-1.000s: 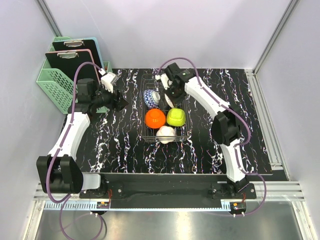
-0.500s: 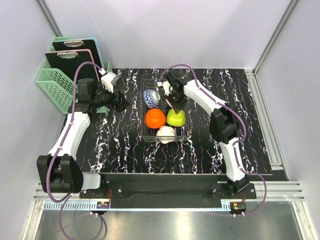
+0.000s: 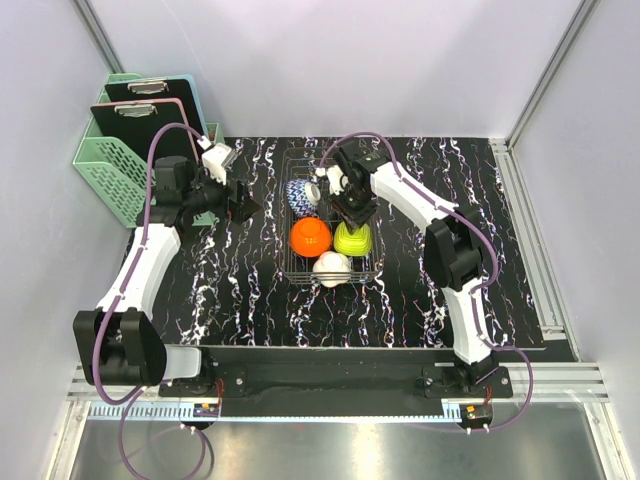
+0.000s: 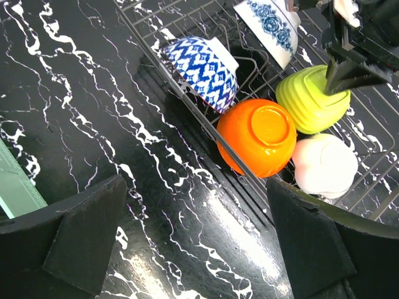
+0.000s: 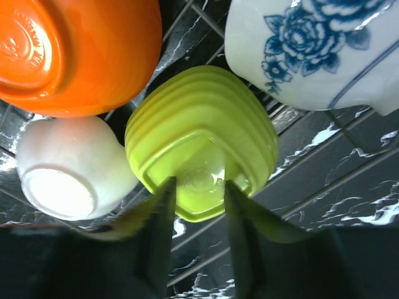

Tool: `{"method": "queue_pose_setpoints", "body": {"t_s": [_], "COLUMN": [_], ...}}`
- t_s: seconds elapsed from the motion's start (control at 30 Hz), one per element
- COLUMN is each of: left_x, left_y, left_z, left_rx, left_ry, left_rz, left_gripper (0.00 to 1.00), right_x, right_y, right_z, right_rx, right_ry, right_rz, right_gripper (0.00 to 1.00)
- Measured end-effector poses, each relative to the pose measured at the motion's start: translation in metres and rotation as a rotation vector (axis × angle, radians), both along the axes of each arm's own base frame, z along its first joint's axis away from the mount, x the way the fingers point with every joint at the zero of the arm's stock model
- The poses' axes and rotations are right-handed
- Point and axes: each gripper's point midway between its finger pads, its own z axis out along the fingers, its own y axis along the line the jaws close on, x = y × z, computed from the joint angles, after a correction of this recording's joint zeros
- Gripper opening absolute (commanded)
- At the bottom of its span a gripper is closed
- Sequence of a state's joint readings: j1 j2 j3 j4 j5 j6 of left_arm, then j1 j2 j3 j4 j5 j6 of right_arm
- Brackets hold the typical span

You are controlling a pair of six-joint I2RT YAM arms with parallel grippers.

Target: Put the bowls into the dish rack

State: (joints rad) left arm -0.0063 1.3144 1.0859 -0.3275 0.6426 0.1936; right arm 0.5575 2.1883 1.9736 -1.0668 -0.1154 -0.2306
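While the right gripper (image 5: 198, 182) hangs low over the rack, its two dark fingers (image 5: 163, 230) stand a little way apart with nothing between them. Their tips are right at the flat bottom of the ribbed lime green bowl (image 5: 199, 134) — I cannot tell if they touch it. That bowl lies bottom up in the dark metal wire dish rack (image 3: 365, 270).

Just beside the lime one is the shiny orange bowl (image 4: 259, 137), bottom up too. The plain cream-white bowl (image 4: 324, 165) is tucked close against both of them at the near end of the rack. At the far end, the white bowl with blue flowers (image 4: 267, 25) is tipped on its side. The white bowl with the blue zigzag pattern (image 4: 202, 68) leans next to it, so all five bowls are in the rack.

The left gripper (image 4: 199, 249) hangs over the black marbled table top (image 3: 230, 300), off to the left of the rack. Its fingers are spread wide and hold nothing.

Further out, a mint green plastic lattice basket (image 3: 100, 165) stands at the far left corner of the table, with clipboards (image 3: 150, 95) standing up in it.
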Motion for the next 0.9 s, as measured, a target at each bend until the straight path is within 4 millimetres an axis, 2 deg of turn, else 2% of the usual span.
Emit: {"method": "queue_pose_setpoints", "body": {"t_s": [0.03, 0.07, 0.2, 0.43, 0.57, 0.67, 0.83, 0.9], "left_x": [0.001, 0.002, 0.009, 0.017, 0.018, 0.017, 0.01, 0.009], "left_y": [0.0, 0.0, 0.001, 0.006, 0.003, -0.004, -0.02, -0.023], "left_z": [0.0, 0.0, -0.008, -0.03, -0.043, -0.053, -0.067, -0.07], "left_rx": [0.0, -0.001, 0.004, 0.042, 0.08, 0.112, 0.162, 0.172], "left_ry": [-0.003, -0.005, 0.007, 0.043, 0.057, 0.069, 0.084, 0.087], "left_rz": [0.001, 0.001, 0.01, 0.019, 0.0, -0.026, -0.071, -0.082], "left_gripper": [0.99, 0.99, 0.99, 0.99, 0.99, 0.99, 0.99, 0.99], "right_x": [0.0, 0.001, 0.013, 0.024, 0.027, 0.027, 0.019, 0.012], "right_y": [0.0, 0.0, 0.0, -0.01, -0.023, -0.037, -0.071, -0.077], "right_z": [0.001, 0.002, 0.017, 0.073, 0.096, 0.092, 0.054, 0.041], "right_rx": [-0.001, -0.002, -0.005, 0.0, -0.001, -0.011, -0.066, -0.079], "right_ry": [-0.003, -0.008, -0.069, -0.227, -0.298, -0.293, -0.192, -0.154], "right_rz": [0.003, 0.002, 0.009, -0.014, -0.043, -0.075, -0.132, -0.139], "right_gripper": [0.6, 0.71, 0.82, 0.83, 0.74, 0.65, 0.61, 0.58]}}
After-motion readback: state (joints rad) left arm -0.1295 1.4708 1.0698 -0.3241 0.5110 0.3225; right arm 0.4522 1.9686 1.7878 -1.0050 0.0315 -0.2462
